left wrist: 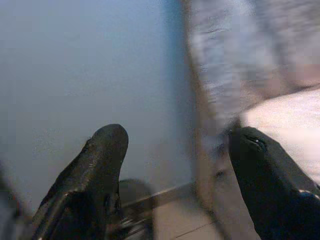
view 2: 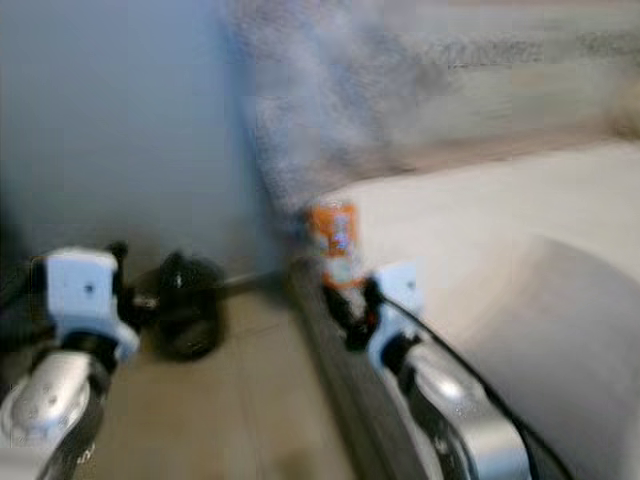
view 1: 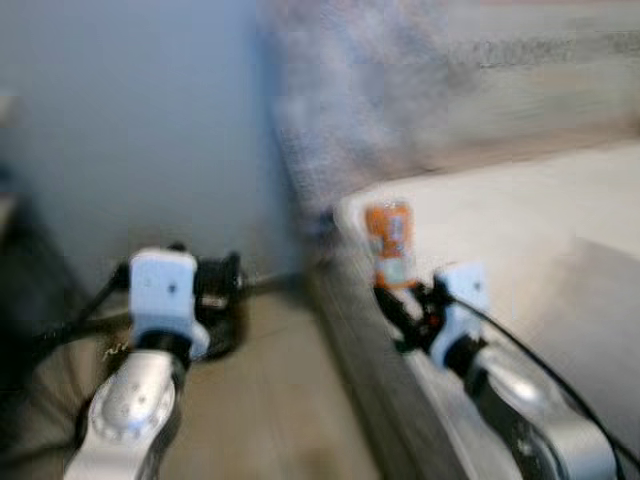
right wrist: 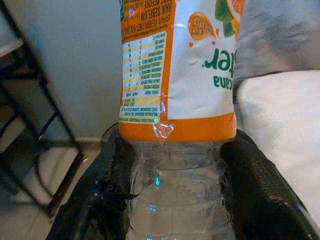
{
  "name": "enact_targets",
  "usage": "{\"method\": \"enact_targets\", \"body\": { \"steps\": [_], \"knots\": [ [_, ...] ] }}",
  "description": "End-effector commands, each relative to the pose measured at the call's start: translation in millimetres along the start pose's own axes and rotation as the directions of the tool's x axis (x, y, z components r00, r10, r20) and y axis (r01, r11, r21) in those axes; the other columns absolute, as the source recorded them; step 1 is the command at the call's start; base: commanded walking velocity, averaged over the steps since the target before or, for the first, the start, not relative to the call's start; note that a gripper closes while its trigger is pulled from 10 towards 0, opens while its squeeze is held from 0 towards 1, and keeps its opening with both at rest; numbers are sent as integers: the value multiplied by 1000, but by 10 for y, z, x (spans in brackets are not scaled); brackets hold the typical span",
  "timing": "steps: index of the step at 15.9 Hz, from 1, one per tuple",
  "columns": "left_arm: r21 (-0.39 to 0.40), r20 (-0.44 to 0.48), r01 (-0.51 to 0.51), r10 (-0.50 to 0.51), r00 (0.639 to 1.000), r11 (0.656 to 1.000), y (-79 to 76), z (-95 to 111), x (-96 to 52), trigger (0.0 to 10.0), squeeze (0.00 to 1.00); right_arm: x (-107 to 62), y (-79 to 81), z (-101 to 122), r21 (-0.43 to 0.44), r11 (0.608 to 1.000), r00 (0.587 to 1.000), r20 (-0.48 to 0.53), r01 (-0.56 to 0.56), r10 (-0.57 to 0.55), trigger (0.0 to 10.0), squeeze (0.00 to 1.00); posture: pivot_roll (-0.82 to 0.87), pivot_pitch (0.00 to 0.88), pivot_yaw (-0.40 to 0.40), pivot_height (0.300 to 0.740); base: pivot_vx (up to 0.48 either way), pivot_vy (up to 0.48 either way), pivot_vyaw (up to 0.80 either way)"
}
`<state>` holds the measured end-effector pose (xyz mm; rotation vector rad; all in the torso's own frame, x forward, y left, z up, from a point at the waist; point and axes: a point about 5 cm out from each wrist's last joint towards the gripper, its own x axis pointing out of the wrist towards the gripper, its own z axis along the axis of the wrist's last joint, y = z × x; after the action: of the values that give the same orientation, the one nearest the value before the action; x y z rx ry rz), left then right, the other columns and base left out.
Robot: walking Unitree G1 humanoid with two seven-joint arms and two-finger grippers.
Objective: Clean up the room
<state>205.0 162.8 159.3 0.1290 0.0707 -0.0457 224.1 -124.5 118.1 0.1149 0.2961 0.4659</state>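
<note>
My right gripper (right wrist: 175,195) is closed on the clear lower body of a bottle (right wrist: 177,100), one finger (right wrist: 95,195) touching each side. It is held above the bed (view 1: 520,210) edge, near the corner. My left gripper (left wrist: 175,180) is spread wide, holding nothing, over floor (view 1: 270,400) beside the wall (view 1: 130,130). The orange-and-white label's print is inverted and only partly readable.

Home bedroom: white bed (view 1: 520,220), grey headboard (view 1: 400,90), tiled floor (view 1: 270,400).

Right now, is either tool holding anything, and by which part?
The right tool grips a plastic bottle on its clear body beside the orange label. The left tool is open, holding nothing.
</note>
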Motion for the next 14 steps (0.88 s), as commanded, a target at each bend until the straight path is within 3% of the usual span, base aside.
{"method": "enact_targets", "body": {
  "steps": [1,4,9,14],
  "knots": [
    [19,-12,-6,7,1000,1000,38,-26,20,10000,0,12,21,27,-11,1000,1000,18,2,-1,10000,0,32,10,-19,740,304,0,800],
    [32,-16,0,0,1000,999,47,-37,57,10000,0,4,-52,-72,18,997,997,-13,72,-72,10000,0,28,10,-17,740,305,0,267],
    [46,-27,40,-39,999,998,47,-88,114,10000,0,-15,-172,-198,-108,971,975,-27,215,-219,10000,0,20,17,15,740,304,0,0],
    [40,-42,67,-66,997,997,5,-153,112,10000,0,-23,-205,-294,-43,972,971,-50,230,-232,10000,0,15,22,22,740,303,0,0]
  ]
}}
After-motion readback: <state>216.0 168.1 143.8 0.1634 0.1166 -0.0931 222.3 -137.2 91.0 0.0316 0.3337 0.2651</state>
